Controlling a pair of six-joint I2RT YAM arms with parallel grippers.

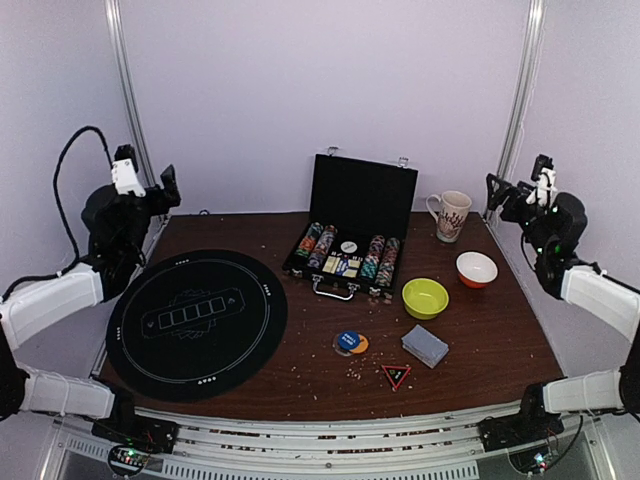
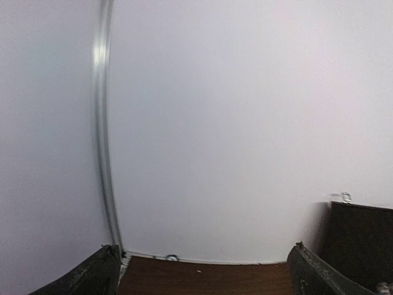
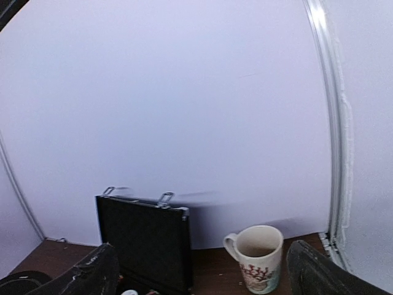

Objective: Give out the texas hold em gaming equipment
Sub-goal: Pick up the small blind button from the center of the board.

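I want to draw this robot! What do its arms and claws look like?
The left arm and right arm are smooth white tubes joined by chunky black joints. A thin black cable loops beside the left one. The left gripper and right gripper are black, each with a small white block on top. Up close, the fingers look dark and scuffed.

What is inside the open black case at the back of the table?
The open case holds rows of poker chips on both sides and a white disc in the middle. Anything beneath the chips is covered.
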